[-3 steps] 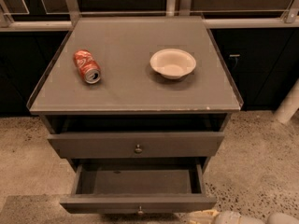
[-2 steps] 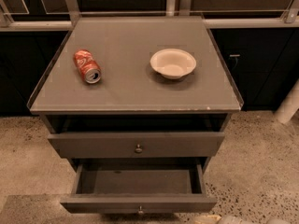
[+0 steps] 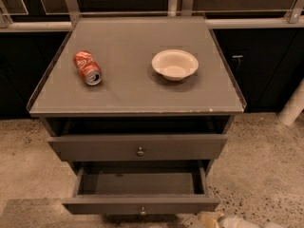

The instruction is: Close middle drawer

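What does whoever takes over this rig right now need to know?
Tool: only a pale part shows at the bottom edge, just right of the middle drawer's front corner, pressing against the drawer front.
Middle drawer: pulled well out, inside looks empty.
Upper drawer appears slightly out.
Can on its side and bowl sit on the cabinet top.
Done: nothing yet.
Left: push the drawer front in until shut.

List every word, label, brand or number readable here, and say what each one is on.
Nothing can be quoted as it reads.
red can: white lettering on its side, too blurred to read.
white bowl: no text.
middle drawer, pulled open, and cabinet top: no text.
pincer, at the bottom edge right of that drawer: no readable marking.
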{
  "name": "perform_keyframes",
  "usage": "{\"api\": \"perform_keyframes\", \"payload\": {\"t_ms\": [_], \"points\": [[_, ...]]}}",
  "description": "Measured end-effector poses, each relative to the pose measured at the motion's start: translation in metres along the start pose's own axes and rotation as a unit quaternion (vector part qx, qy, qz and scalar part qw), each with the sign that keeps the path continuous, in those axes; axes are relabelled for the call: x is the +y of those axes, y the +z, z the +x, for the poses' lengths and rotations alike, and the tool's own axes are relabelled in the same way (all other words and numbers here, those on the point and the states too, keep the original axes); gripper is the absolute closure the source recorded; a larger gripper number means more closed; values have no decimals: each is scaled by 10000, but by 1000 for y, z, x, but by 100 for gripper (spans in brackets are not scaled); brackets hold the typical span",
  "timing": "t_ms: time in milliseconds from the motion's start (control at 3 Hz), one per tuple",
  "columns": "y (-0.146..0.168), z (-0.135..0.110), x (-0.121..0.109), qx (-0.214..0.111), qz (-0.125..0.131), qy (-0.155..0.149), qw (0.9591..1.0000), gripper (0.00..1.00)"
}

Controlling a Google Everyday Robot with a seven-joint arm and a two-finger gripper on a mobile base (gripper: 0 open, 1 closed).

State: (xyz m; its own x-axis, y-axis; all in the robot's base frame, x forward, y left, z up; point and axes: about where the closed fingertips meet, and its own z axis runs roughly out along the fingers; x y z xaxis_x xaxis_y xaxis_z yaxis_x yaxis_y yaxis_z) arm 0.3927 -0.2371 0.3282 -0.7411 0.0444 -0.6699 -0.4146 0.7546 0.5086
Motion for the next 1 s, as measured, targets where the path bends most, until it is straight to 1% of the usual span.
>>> {"api": "perform_keyframes", "payload": {"t_ms": [333, 667, 1000], "points": [[12, -20, -5, -190, -6, -194, 9996, 100], [16, -29, -5, -263, -22, -299, 9992, 100], [47, -82, -3, -494, -147, -866, 9949, 100]]}}
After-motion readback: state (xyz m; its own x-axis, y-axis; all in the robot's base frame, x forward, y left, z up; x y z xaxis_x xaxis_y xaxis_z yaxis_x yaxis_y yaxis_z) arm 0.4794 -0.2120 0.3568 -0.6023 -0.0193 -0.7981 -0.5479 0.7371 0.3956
